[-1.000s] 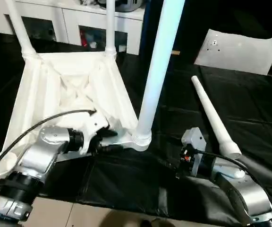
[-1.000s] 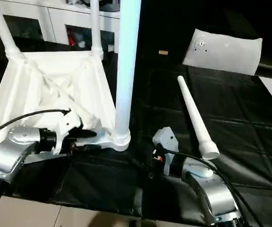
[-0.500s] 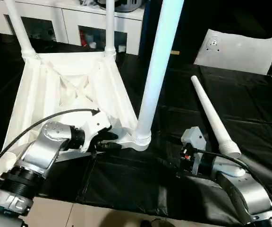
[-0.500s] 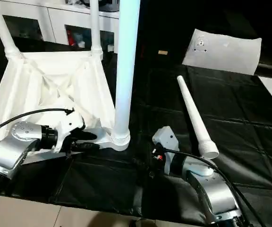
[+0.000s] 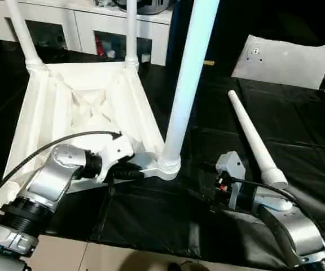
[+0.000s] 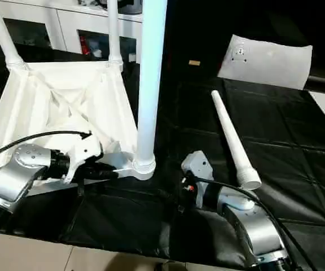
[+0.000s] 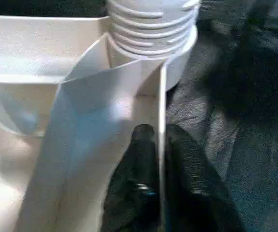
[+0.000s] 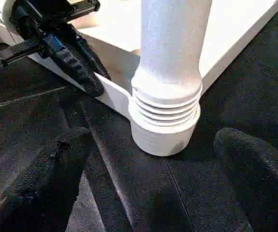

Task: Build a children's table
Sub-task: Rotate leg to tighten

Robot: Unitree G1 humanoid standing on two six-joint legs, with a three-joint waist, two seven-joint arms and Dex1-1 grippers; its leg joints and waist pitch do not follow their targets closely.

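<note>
I have the upturned table top (image 5: 83, 107) at left of frame, left hand (image 7: 159, 145) pinching its thin rim wall beside the corner socket. Right hand (image 8: 153, 169) spread. Loose leg (image 5: 253, 141) at right: light, stiff, slippery; grip near its thick end.

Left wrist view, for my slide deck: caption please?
Left claw shut on the upturned table top's rim, beside a screwed-in leg.

Smooth white plastic table top (image 5: 83, 107) and legs (image 5: 253, 141) — on a black, faintly glossy, creased sheet (image 5: 298, 130).
</note>
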